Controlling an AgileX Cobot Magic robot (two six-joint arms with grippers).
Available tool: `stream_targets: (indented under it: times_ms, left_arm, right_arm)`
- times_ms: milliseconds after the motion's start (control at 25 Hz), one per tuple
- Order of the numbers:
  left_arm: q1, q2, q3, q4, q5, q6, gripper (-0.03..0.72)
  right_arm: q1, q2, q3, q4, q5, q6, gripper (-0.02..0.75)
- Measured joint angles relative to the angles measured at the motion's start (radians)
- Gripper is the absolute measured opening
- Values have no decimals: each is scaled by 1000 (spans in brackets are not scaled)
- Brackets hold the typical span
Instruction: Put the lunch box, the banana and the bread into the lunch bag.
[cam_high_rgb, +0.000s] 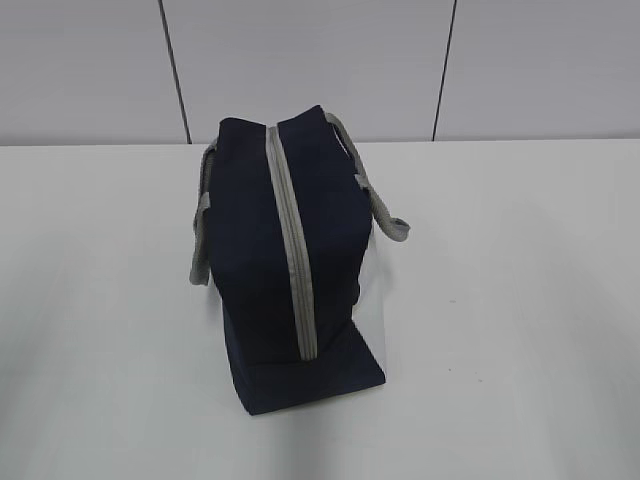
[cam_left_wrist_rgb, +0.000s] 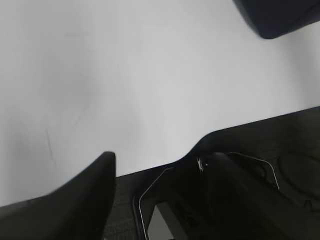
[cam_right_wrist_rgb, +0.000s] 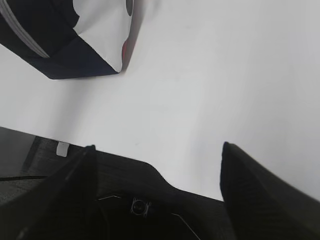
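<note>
The navy lunch bag (cam_high_rgb: 290, 260) stands in the middle of the white table, its grey zipper (cam_high_rgb: 293, 250) shut along the top and grey handles hanging at both sides. One of its corners shows at the top right of the left wrist view (cam_left_wrist_rgb: 280, 17), and at the top left of the right wrist view (cam_right_wrist_rgb: 60, 40). My left gripper (cam_left_wrist_rgb: 160, 160) is open and empty, raised above the table's near edge, far from the bag. My right gripper (cam_right_wrist_rgb: 158, 147) is also open and empty, apart from the bag. Neither arm shows in the exterior view. The lunch box, banana and bread are out of view.
The white table (cam_high_rgb: 520, 300) spreads wide on both sides of the bag. A grey panelled wall (cam_high_rgb: 320, 60) stands behind its far edge. Below the table's near edge, dark robot-base parts (cam_left_wrist_rgb: 260, 150) fill the bottom of both wrist views.
</note>
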Motion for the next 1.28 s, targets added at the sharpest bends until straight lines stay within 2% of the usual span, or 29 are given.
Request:
stream_targets:
  times_ms: [200,320,440,840,1280]
  left_arm:
    - [0,-114,18,8,7,-44,405]
    - [0,-168,18,35,7,-68,403]
    - [0,-208,18,72,8,-77,399]
    - [-1,-228,36,99,-8,-88,389]
    - [-1,-228,36,100,-8,-89,371]
  right_arm:
    - [0,-133,43,-116,49,30,560]
    - [0,-208,75,-221,61,52,560]
    - [0,-259,124,-273,66,68,560]
    - [0,-298,174,-291,-3,78,560]
    - [0,-299,174,-291,-7,81,560]
